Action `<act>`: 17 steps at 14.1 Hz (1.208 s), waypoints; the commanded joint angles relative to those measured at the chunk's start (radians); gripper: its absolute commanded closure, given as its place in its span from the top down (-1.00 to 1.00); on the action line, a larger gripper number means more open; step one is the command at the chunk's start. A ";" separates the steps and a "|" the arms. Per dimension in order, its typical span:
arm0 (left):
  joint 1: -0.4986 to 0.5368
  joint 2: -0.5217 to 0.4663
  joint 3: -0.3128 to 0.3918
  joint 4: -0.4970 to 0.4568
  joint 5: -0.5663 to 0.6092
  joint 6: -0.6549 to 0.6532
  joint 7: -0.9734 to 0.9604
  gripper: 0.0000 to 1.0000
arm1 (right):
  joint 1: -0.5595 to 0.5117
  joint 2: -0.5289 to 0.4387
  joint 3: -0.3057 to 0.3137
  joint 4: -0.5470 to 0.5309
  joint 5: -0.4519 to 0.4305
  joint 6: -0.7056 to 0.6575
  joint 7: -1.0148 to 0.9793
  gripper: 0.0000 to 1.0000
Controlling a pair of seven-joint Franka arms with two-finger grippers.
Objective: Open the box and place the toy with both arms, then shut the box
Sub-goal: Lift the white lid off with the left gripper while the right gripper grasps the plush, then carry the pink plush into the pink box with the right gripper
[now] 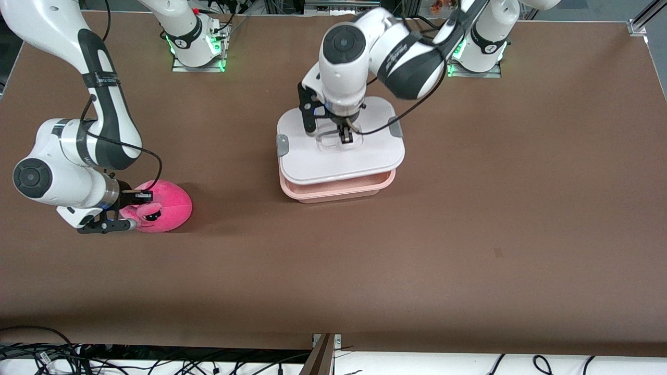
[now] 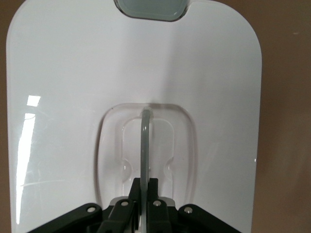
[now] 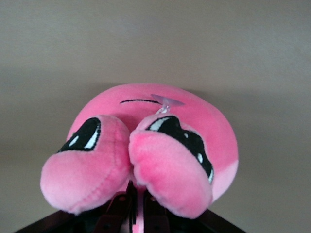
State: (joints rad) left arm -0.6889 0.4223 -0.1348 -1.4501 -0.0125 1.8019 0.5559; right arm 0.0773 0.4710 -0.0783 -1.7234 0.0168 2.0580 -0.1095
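Note:
The white lid (image 1: 365, 151) with grey side clips is held a little above the pale pink tub of the box (image 1: 338, 188), whose rim nearer the front camera shows beneath it. My left gripper (image 1: 345, 136) is shut on the lid's grey upright handle (image 2: 146, 141), over the lid's middle (image 2: 73, 97); the left wrist view shows the left gripper (image 2: 146, 187) pinching it. The hot-pink plush toy (image 1: 164, 205) lies on the table at the right arm's end. My right gripper (image 1: 133, 211) is shut on the toy (image 3: 160, 145) from above, the right gripper (image 3: 138, 199) gripping between its two flaps.
The brown table (image 1: 417, 260) stretches wide between the toy and the box and toward the front camera. Both arm bases stand along the edge farthest from the front camera. Cables hang below the edge nearest it.

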 commanded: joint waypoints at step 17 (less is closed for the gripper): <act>0.603 -0.189 0.015 0.090 0.201 -0.524 0.347 -1.00 | 0.432 -0.058 0.287 0.400 -0.273 -0.555 -0.339 -1.00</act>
State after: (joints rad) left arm -0.1325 0.2095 -0.1031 -1.3811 0.1657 1.2778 0.8460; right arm 0.4270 0.4048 0.2161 -1.3519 -0.1955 1.5277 -0.4480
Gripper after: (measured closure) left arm 0.930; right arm 0.930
